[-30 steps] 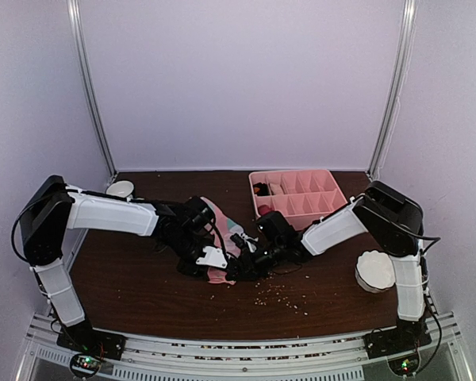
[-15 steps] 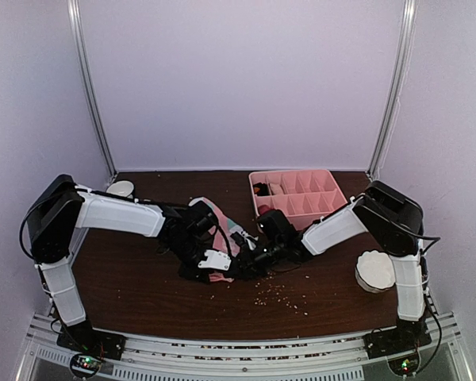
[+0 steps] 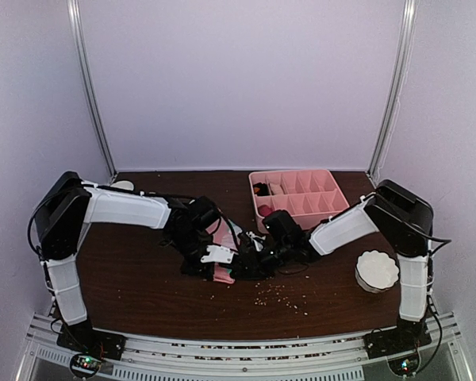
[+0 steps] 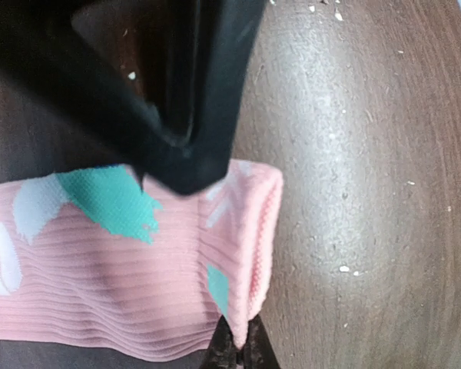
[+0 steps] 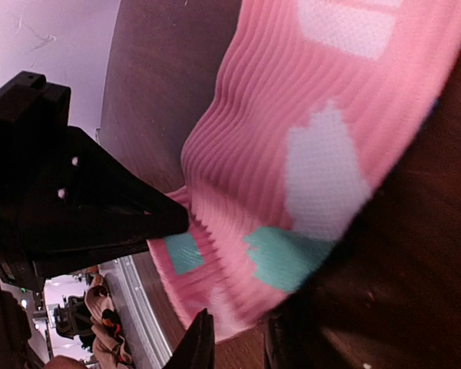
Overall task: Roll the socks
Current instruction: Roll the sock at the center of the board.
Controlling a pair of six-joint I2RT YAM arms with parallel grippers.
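Note:
The pink sock (image 3: 222,236) with mint-green patches lies at the table's middle between both grippers. In the left wrist view, my left gripper (image 4: 237,350) is shut on the folded cuff edge of the pink sock (image 4: 138,261). The black body of the right gripper (image 4: 192,115) looms just above it. My right gripper (image 5: 234,342) stands open, its fingers apart, with the pink sock's (image 5: 292,154) corner loose in the gap. In the overhead view, the left gripper (image 3: 218,268) and the right gripper (image 3: 247,264) almost touch. Separate black, beige and maroon bundles (image 3: 270,190), seemingly rolled socks, sit in the tray.
A pink divided tray (image 3: 333,186) stands at the back right. A white ribbed bowl (image 3: 377,270) sits by the right arm's base. Crumbs (image 3: 282,295) are scattered in front of the grippers. Another white bowl (image 3: 123,185) peeks out behind the left arm.
My left gripper has closed on the sock's cuff and its arm has shifted right. The right gripper has let go and opened, moving slightly back and right.

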